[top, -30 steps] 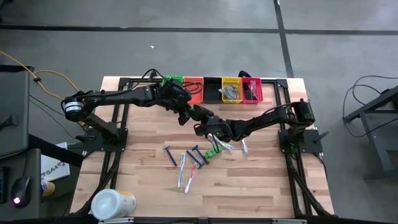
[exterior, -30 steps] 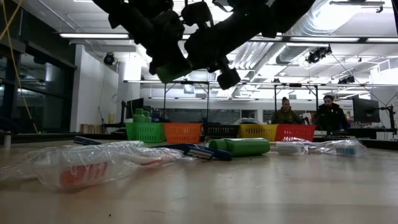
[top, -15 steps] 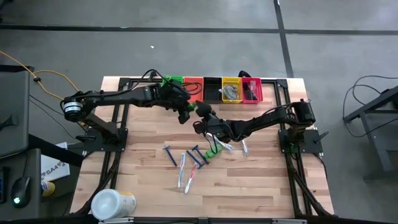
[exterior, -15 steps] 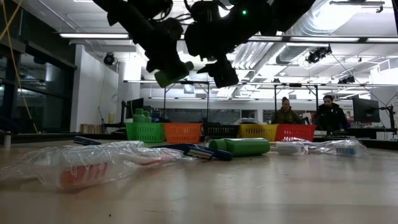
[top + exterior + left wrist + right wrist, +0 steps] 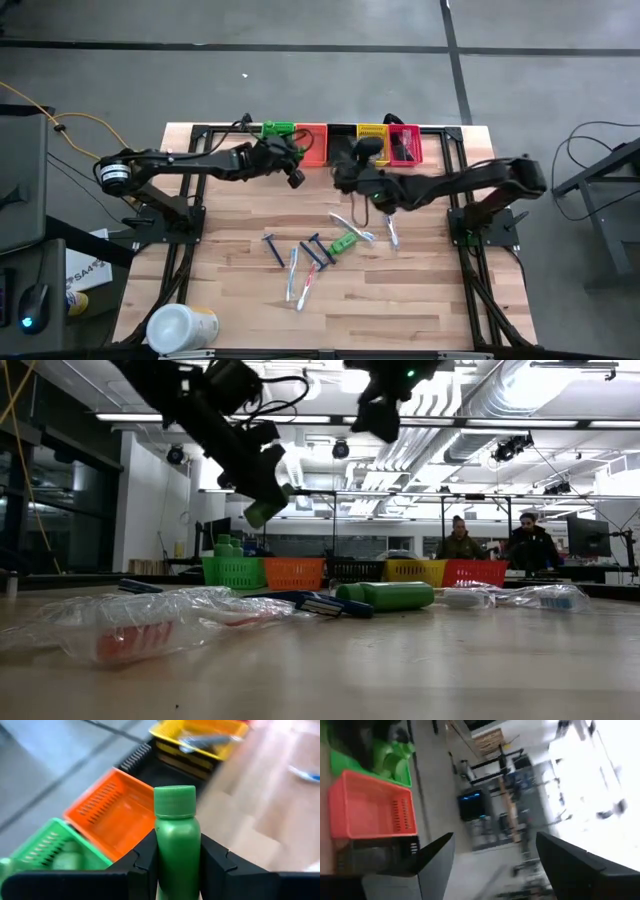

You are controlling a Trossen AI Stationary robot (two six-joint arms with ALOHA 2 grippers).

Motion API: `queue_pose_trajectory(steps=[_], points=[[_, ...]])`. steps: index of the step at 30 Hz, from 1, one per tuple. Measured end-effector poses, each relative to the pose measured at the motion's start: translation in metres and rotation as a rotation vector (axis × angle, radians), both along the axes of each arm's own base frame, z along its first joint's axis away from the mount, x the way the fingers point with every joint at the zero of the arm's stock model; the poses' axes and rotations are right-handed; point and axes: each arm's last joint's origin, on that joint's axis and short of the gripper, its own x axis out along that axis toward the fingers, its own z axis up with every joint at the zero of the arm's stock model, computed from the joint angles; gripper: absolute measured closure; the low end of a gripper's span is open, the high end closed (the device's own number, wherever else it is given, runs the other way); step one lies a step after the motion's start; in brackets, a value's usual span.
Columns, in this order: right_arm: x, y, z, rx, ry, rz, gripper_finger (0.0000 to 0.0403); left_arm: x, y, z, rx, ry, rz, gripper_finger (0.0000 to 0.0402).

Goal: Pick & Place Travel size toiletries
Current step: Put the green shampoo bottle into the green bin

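Jaws of the left gripper (image 5: 176, 865) were clamped on a green mini bottle (image 5: 175, 837), cap up, held in the air near the orange bin (image 5: 116, 815) and green bin (image 5: 46, 851) at the upper centre of the high view. Raised at upper centre, beside the black bin (image 5: 342, 143), the right gripper (image 5: 492, 862) had its fingers spread wide with nothing between them. On the table (image 5: 420, 300) at mid-frame lay another green bottle (image 5: 343, 243), blue razors (image 5: 272, 248) and toothbrushes (image 5: 293, 272). A white tub (image 5: 178, 327) stood at the lower left.
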Motion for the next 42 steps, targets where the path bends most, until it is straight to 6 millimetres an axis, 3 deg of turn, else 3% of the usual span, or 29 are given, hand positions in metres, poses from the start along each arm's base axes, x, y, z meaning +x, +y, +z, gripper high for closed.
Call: queue_pose_trajectory(steps=[8, 13, 18, 29, 42], points=[[-0.05, -0.025, 0.024, 0.386, -0.269, -0.005, 0.0128, -0.011, 0.011, -0.015, 0.175, -0.196, 0.174, 0.0311], [-0.066, -0.035, 0.028, 0.522, -0.322, -0.022, 0.0128, -0.026, 0.02, -0.028, 0.211, -0.28, 0.276, 0.0311], [-0.068, -0.038, 0.029, 0.53, -0.337, -0.029, 0.0128, -0.035, 0.032, -0.044, 0.188, -0.271, 0.338, 0.0311], [-0.068, -0.039, 0.027, 0.53, -0.328, -0.038, 0.0128, -0.024, 0.052, -0.077, 0.228, -0.282, 0.444, 0.0311], [-0.068, -0.039, 0.027, 0.521, -0.307, -0.039, 0.0128, -0.019, 0.06, -0.095, 0.212, -0.275, 0.479, 0.0311]])
